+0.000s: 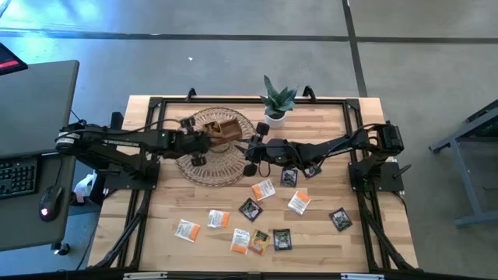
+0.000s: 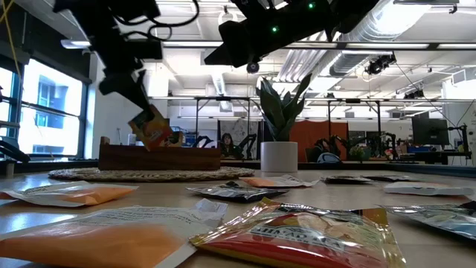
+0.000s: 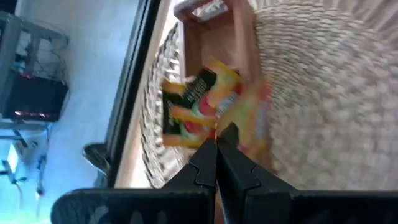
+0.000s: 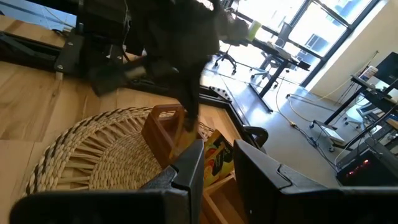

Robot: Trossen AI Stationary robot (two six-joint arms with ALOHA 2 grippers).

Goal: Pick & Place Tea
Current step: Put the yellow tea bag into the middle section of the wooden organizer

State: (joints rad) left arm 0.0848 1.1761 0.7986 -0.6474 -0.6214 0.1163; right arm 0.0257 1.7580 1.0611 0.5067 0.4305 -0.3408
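Note:
My left gripper is shut on an orange-and-yellow tea sachet with a dark label. It hovers over the brown wooden tray on the round wicker mat. In the low view the sachet hangs just above the tray. My right gripper is open and empty. It waits beside the mat's right edge, pointing at the tray. Several more sachets, such as this one, lie flat on the table nearer the front edge. My left gripper pinches the sachet between its two fingers at one edge. The fingers come from above, slanting down. The sachet hangs tilted below the fingers, lifted clear of the tray and the mat.
A small potted green plant stands behind the mat, near the table's far edge. Orange and dark sachets are scattered over the near half of the table. A dark frame runs around the tabletop. A desk with a keyboard stands to the left.

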